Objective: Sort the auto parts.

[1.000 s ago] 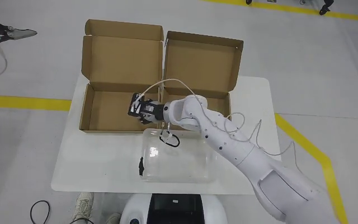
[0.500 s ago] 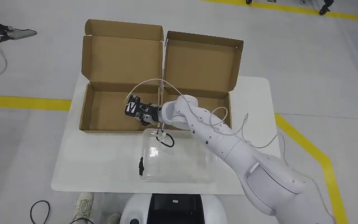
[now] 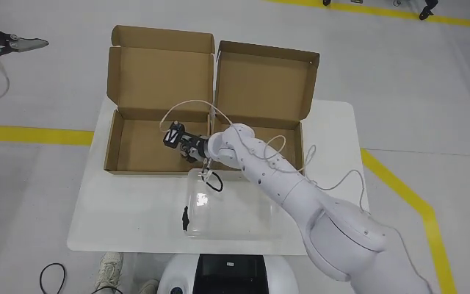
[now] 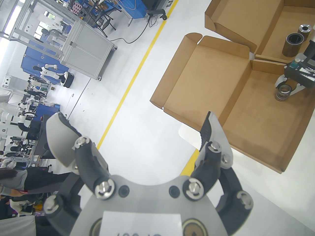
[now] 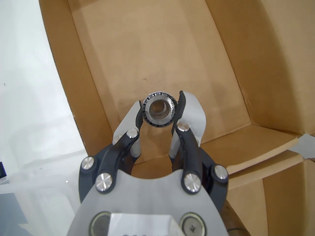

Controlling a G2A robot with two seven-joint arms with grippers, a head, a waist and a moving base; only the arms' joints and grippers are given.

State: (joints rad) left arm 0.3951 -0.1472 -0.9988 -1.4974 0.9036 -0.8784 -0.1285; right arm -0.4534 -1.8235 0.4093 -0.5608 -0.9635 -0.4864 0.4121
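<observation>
My right gripper (image 5: 160, 102) is shut on a small steel roller bearing (image 5: 159, 110), one finger on each side of it. It holds the bearing low inside the left cardboard box (image 3: 139, 147), near the box's right end; I cannot tell whether the bearing touches the floor. The top view has this gripper (image 3: 176, 137) over the same box, and the left wrist view shows it (image 4: 286, 90) from afar with the bearing (image 4: 283, 92). My left gripper (image 4: 133, 124) is open and holds nothing, off the table's left side above the floor.
Two dark metal sleeves (image 4: 292, 44) (image 4: 305, 29) stand in the right cardboard box (image 3: 283, 136). A clear plastic bin (image 3: 250, 224) at the table's front has a small black part (image 3: 185, 217) at its left edge. Both box lids stand open at the back.
The right gripper has carried the bearing a little to the left, farther into the left box. The arm's elbow has swung with it.
</observation>
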